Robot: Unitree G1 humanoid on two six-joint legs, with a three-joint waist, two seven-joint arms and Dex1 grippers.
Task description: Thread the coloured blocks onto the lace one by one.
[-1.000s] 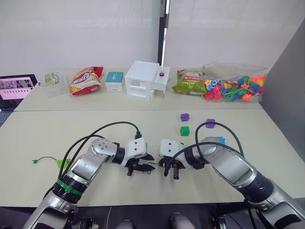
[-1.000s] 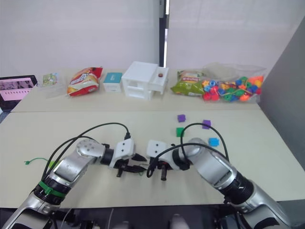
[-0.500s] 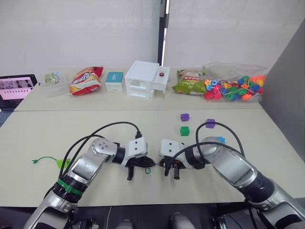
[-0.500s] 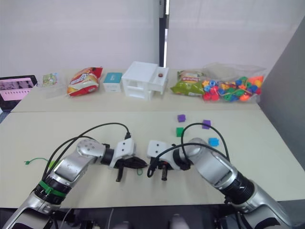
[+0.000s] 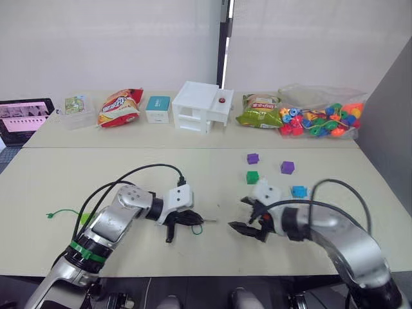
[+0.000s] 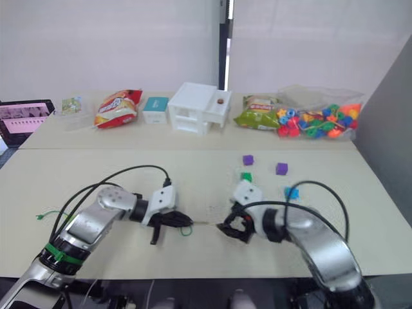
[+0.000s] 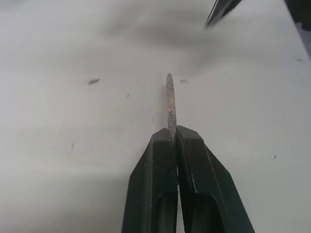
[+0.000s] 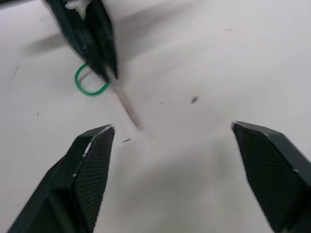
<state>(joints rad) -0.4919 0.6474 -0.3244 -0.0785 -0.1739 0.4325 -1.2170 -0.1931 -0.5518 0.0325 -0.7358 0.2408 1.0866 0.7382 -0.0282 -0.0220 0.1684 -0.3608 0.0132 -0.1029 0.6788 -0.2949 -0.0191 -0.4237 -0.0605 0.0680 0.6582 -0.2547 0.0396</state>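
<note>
Lace tail: the lace (image 5: 61, 214) starts with a small green knot at the 9 o'clock side of the bench (image 5: 193, 174).

Left hand: the left hand (image 5: 193, 219) has its two fingers pressed tight together, and they pinch the stiff tip (image 7: 170, 104) of the lace. A little green loop of lace (image 8: 90, 85) sits just behind the fingers.

Tip: the thin tip sticks straight out of the left hand and points toward 3 o'clock, right at the other hand. It lies low, just over the bench.

Right hand: the right hand (image 5: 248, 221) has its fingers spread wide and holds nothing. It is near the tip, with a small gap between them.

Blocks: the dark green cube (image 5: 252, 177) is at about 12 o'clock from the right hand and is the closest one. The blue block (image 5: 299, 191) is at about 2 o'clock, close to the right arm. The two purple cubes (image 5: 253, 158) (image 5: 287, 167) are farther back.

Next move, I think: the right hand is the nearer one to the blocks, so it should pick one up and bring its hole in line with the tip.
</note>
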